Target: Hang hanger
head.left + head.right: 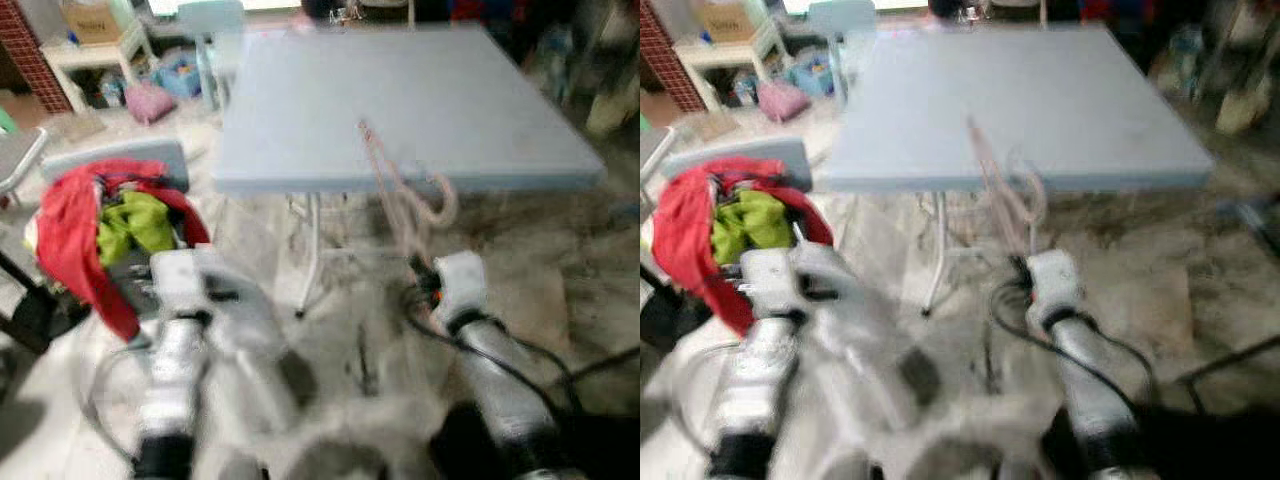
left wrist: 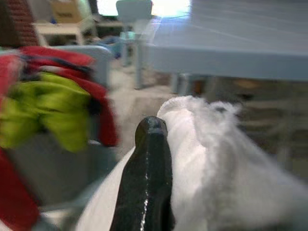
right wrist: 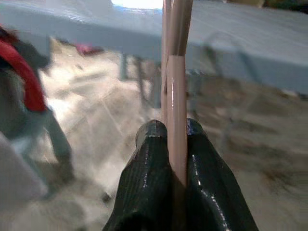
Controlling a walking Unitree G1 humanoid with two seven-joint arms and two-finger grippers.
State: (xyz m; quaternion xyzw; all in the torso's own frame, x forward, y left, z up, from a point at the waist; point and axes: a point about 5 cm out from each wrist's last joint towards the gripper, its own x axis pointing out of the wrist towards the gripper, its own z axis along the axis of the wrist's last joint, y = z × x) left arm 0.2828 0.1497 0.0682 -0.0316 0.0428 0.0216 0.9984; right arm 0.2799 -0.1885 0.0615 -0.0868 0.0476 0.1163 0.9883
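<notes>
right wrist: hanger [image 3: 174, 72] in right claw [image 3: 176, 132]

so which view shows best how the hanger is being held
The right wrist view: the pink hanger runs straight up between the right gripper's two black fingers, which are shut on it. Both eye views are blurred; they show the hanger's whole outline, hook included, rising from that gripper before the blue table.

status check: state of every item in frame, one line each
right tool: shut on the pink hanger
pink hanger: held upright, leaning over the table edge, not yet hung
left tool: holding a white cloth against one black finger
white cloth: bunched, held
grey folding table: standing, top bare
red garment: draped over a grey chair
green garment: crumpled on the same chair
</notes>
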